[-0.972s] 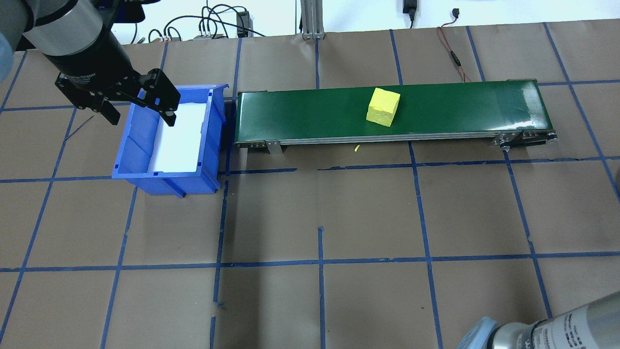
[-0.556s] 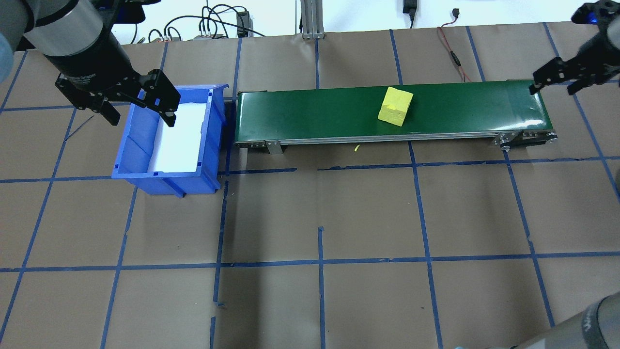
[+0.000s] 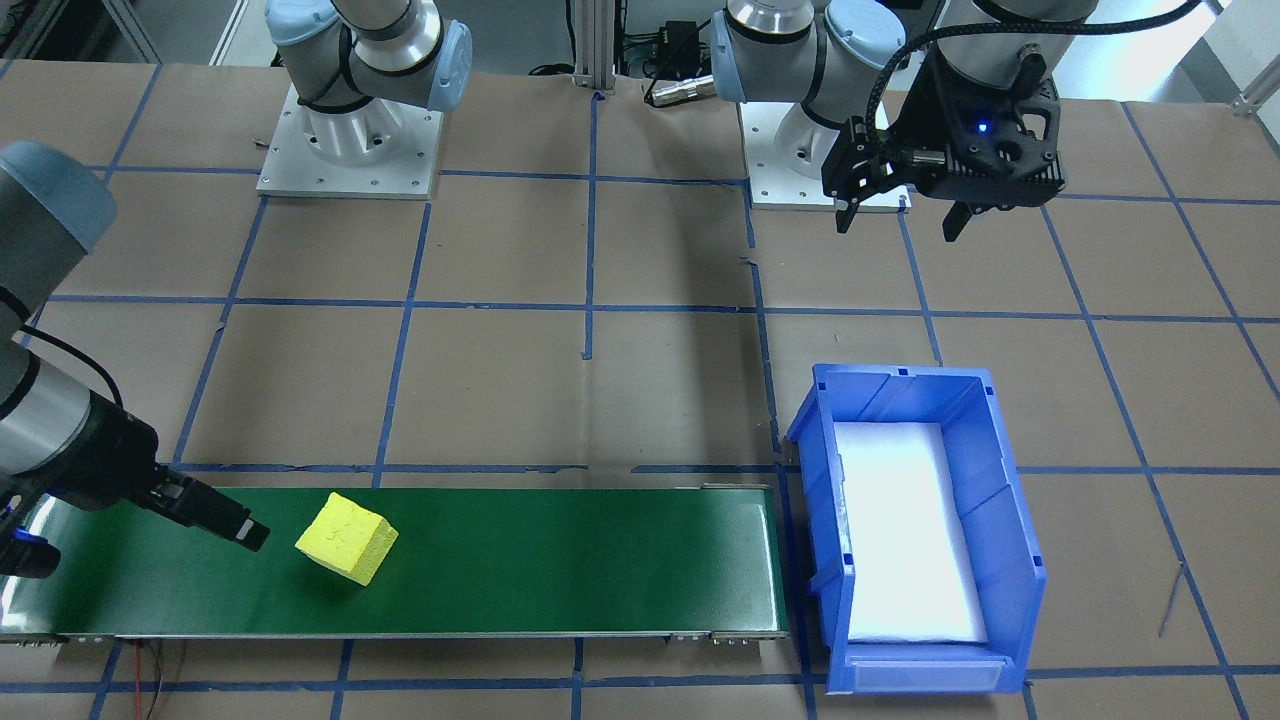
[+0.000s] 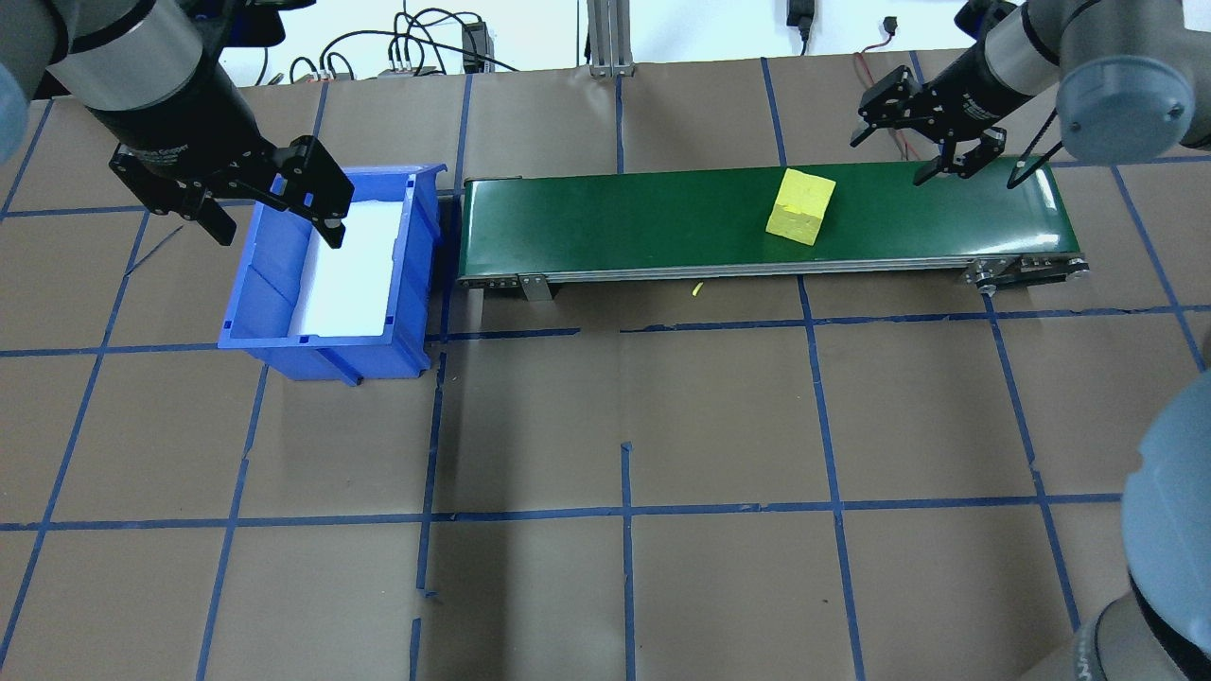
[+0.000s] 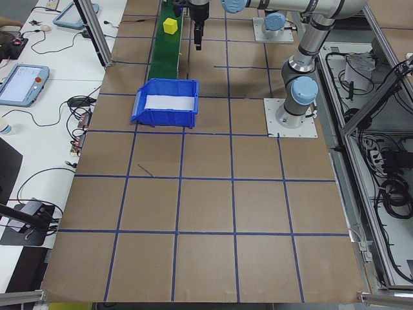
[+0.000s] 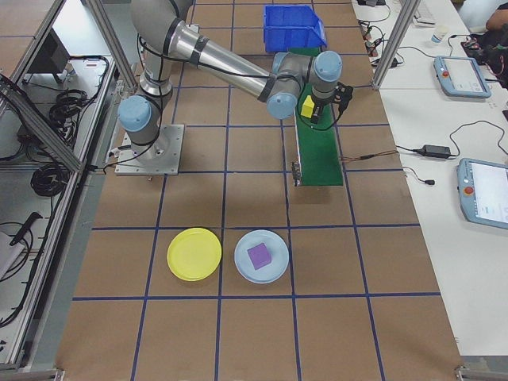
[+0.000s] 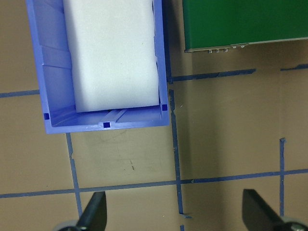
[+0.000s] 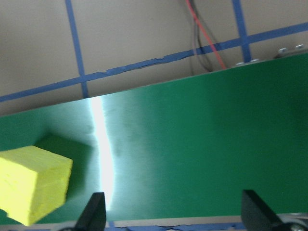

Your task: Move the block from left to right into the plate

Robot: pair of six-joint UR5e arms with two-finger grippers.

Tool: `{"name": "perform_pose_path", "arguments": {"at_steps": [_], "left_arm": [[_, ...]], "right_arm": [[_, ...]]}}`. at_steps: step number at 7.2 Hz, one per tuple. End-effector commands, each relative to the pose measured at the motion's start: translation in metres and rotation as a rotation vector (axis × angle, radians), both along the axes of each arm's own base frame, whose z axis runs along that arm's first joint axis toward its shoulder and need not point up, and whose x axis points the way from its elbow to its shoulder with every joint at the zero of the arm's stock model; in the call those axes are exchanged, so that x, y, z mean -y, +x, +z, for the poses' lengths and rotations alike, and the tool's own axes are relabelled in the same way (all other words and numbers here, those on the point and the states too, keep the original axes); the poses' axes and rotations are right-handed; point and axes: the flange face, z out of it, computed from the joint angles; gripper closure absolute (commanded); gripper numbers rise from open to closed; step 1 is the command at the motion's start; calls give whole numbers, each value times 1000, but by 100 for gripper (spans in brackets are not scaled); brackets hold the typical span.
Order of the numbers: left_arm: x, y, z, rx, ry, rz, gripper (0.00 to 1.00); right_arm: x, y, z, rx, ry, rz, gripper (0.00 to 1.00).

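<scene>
Yellow foam block (image 4: 801, 206) on green belt (image 4: 615, 218), rough-faced.

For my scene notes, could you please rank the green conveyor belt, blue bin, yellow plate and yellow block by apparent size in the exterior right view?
1. Green conveyor belt
2. Blue bin and yellow plate: look similar, and the bin is farther away, so unranked
3. Yellow block

Lighting: even, bright, from overhead. Shadows: soft, short; a faint dark band on the table (image 4: 530, 586) at 6 o'clock in the overhead view. Glare: white streak across the green belt (image 8: 103, 159) in the right wrist view; sheen at the belt's 3 o'clock end overhead. Focus: wrist views slightly soft; fingertips (image 8: 94, 214) at 6 o'clock blurred.
</scene>
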Motion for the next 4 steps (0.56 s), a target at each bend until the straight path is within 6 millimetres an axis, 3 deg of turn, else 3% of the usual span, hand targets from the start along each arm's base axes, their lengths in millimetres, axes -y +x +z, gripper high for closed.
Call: {"name": "perform_pose_path", "arguments": {"at_steps": [1,4], "left_arm": [[0,1,0,0,-1,1,0],[1,1,1,-1,-3,3,0]], "right_arm": [[17,11,-16,53,38,-69,4],[3,17,-49,61,106,-69,5]]}}
